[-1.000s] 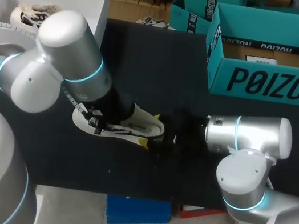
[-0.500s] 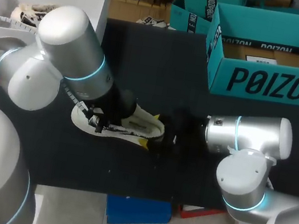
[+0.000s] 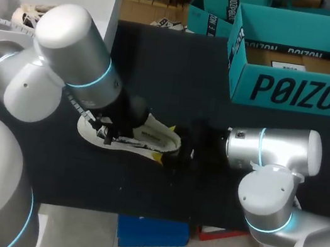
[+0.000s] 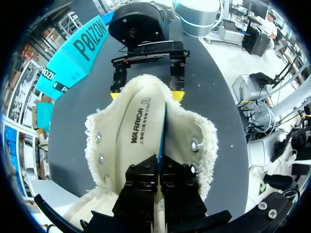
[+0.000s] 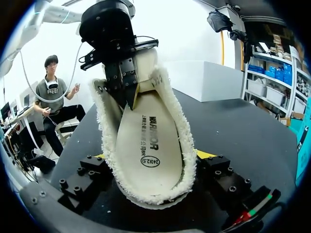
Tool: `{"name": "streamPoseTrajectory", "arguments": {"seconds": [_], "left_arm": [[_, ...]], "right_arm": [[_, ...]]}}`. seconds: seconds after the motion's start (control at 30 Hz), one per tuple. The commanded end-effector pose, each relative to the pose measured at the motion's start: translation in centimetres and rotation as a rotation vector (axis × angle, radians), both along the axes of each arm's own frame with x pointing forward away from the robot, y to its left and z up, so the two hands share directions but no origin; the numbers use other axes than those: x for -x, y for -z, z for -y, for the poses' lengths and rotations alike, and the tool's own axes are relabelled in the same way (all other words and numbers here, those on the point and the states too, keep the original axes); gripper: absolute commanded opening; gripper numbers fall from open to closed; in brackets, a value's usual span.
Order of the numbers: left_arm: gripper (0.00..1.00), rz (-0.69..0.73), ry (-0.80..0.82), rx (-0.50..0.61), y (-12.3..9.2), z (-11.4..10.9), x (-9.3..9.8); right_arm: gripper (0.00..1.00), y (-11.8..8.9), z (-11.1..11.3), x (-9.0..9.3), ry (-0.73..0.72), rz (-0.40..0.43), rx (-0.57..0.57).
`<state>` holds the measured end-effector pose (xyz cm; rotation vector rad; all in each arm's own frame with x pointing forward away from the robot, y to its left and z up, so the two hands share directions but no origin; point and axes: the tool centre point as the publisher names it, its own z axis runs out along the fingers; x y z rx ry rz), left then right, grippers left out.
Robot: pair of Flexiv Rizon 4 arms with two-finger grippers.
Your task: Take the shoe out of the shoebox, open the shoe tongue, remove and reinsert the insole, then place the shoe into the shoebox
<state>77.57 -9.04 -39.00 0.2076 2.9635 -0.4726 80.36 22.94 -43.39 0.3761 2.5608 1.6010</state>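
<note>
Although the head view shows little of either gripper, the wrist views do. The left gripper (image 4: 159, 167) is pinched tight on the edge of the cream printed insole (image 4: 133, 128), and the right gripper (image 5: 153, 156) clamps the white fleece-lined shoe (image 3: 153, 137) from both sides. The shoe lies mid-way across the black table (image 3: 182, 62), well apart from the open teal cardboard shoebox (image 3: 298, 93) at the far right edge, with bare surface between.
</note>
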Motion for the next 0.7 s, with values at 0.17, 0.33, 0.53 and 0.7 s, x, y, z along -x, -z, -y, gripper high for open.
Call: {"name": "streamPoseTrajectory", "arguments": {"seconds": [0.17,0.33,0.53,0.7], "left_arm": [[0.0,0.004,0.003,0.018,-1.0,-0.9,0.7],[0.0,0.005,0.006,0.026,-1.3,-0.8,0.6],[0.0,0.01,0.006,0.036,-1.7,-0.8,0.5],[0.0,0.015,0.007,0.044,-2.1,-0.9,0.6]], "right_arm": [[0.0,1.8,-0.3,-1.0,0.011,0.004,-0.005],[0.0,1.8,-0.3,-1.0,0.011,0.004,-0.005],[0.0,1.8,-0.3,-1.0,0.011,0.004,-0.005],[0.0,1.8,-0.3,-1.0,0.011,0.004,-0.005]]}}
